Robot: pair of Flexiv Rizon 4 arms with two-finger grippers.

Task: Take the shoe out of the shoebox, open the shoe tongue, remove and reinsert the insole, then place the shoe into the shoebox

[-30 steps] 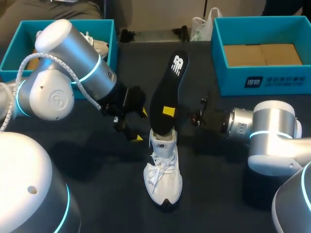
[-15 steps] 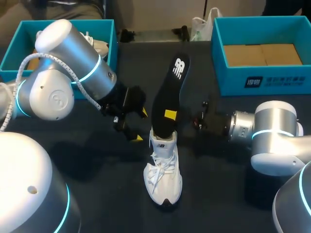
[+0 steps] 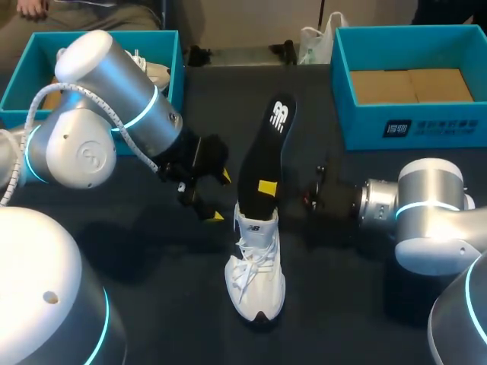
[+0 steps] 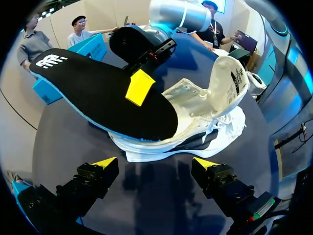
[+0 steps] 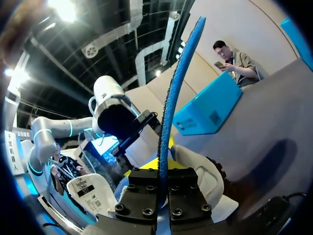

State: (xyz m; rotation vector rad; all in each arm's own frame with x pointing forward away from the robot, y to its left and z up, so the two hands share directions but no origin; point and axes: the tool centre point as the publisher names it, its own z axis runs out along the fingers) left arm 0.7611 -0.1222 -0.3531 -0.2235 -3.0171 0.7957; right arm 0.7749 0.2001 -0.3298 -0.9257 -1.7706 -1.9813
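Upper left of the head view, the left shoebox (image 3: pixel 19 95) holds a second shoe (image 3: pixel 156 74), well apart from the work. Toward centre frame, the left gripper (image 3: pixel 221 196) hangs just left of the action, its yellow-tipped fingers spread wide with nothing between them. Its wrist view puts the shoe just ahead of that open gap.

At centre, the white shoe (image 3: pixel 256 266) sits on the dark table (image 3: pixel 152 304), toe toward the bottom of the frame and tongue lifted. The black insole (image 3: pixel 263 152) slants up out of its opening, the lower end inside the shoe and the logo end in the air. From the right, the right gripper (image 3: pixel 268 188) pinches the insole near mid-length, one finger on each face. At upper right, the right shoebox (image 3: pixel 411 125) stands open and well clear.

The remove-and-reinsert step appears to be in hand, with the insole going back into the shoe. The next move calls for travel along the shoe's length, keeping the flexible insole from buckling at the collar. The free left gripper looks placed to steady the shoe.
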